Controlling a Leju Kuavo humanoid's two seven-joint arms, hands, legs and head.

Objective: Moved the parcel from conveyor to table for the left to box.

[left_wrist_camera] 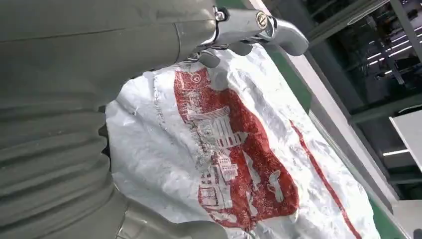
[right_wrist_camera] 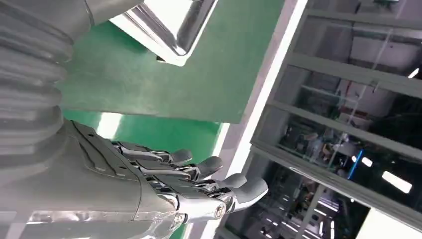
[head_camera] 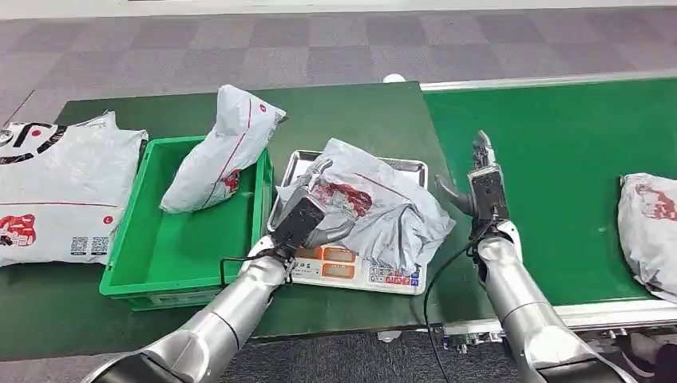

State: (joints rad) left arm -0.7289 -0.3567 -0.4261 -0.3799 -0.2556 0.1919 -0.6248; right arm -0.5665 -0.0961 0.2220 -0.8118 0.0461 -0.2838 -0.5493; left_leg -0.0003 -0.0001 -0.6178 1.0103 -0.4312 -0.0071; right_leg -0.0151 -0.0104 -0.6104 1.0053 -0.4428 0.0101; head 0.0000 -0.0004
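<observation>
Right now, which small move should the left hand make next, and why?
Probably close the left hand firmly on the grey parcel and lift it. The parcel lies on the scale, the hand already rests on it, the green box stands beside, and the right hand is open and apart.

Head view high, looking down, wrist views close behind hands, sharing the scale tray.

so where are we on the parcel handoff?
Done: one parcel is off the conveyor and lies on the scale tray; the right robot hand is empty beside it. In hand: the left robot hand is on that parcel. Left: boxing it in the green bin, which already holds a parcel; another waits on the conveyor.
</observation>
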